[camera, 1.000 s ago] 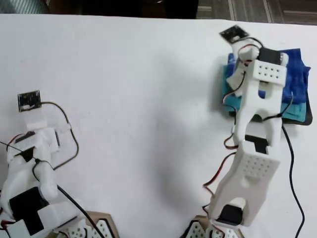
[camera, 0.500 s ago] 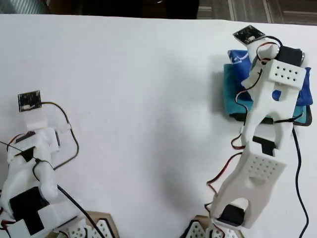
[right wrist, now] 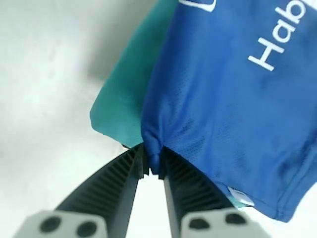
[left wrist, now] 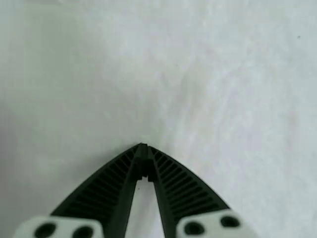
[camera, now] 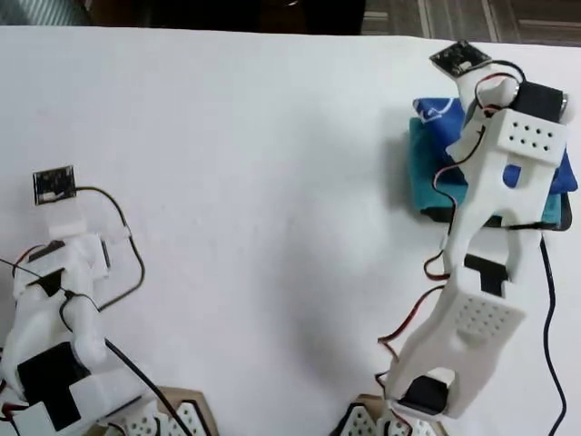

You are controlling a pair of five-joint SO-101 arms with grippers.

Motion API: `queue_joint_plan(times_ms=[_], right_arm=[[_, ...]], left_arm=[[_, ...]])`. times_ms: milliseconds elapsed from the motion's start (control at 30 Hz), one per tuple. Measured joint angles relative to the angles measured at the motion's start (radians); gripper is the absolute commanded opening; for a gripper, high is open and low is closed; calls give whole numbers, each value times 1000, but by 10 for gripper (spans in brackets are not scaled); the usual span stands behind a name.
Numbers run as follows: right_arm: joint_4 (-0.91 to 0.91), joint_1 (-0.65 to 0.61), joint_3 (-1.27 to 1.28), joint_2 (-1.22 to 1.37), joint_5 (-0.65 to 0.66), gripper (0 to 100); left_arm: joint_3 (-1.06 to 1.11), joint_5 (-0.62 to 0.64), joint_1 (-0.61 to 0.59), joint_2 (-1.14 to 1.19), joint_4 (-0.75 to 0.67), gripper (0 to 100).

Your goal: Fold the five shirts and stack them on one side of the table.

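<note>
Atop the teal shirt, the right gripper pinches a fold of the blue shirt.

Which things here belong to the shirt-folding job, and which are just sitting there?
Job:
- blue shirt, pinched in the right jaws
- teal shirt beneath it
- dark fabric edge at the bottom

Lying about:
- left arm, jaws shut, over the table

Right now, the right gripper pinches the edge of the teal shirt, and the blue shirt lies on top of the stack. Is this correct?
Not quite. The right gripper pinches the edge of the blue shirt, not the teal shirt below it; the right wrist view shows blue cloth bunched between its jaws. The rest holds.
</note>
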Motion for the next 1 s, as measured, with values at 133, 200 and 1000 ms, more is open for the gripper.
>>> queue_joint_plan(times_ms=[133,200,1000], right_arm=[[0,0,103,-29,0,20],[0,0,173,-38,0,20],[-18,-66,307,-295,0,142]], left_arm=[[0,0,0,0,0,27],[0,0,0,0,0,27],[0,0,0,0,0,27]])
